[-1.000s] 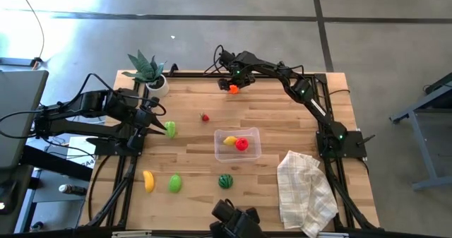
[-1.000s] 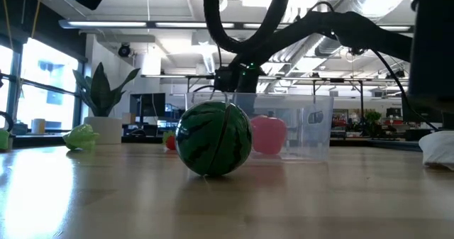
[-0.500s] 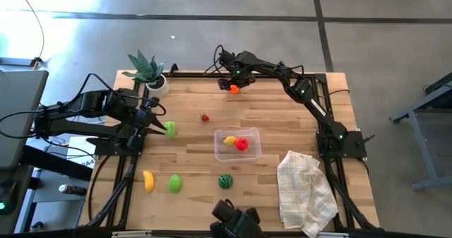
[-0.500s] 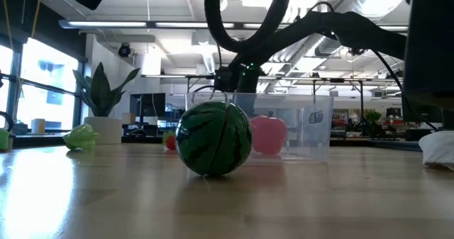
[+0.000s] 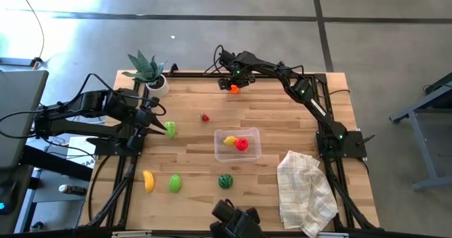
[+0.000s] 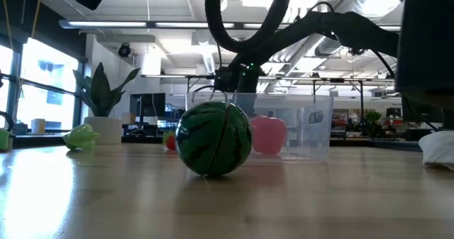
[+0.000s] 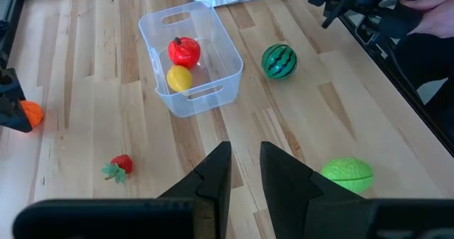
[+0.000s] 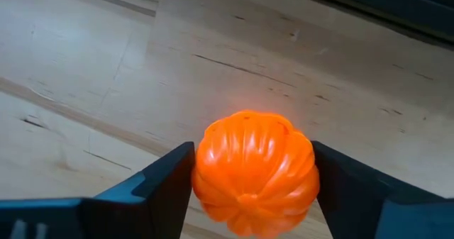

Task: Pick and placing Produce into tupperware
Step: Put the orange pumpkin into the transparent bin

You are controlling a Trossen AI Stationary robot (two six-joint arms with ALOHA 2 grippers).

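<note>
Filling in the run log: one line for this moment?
right gripper: closing around ribbed orange toy fruit | left gripper: idle | clear plastic tupperware: two pieces inside

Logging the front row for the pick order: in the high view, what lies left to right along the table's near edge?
banana → green piece → watermelon → checked cloth

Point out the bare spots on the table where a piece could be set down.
Free: between the strawberry and the right gripper; right of the tupperware, above the cloth. Crowded: the near edge, with banana, green piece and watermelon.
</note>
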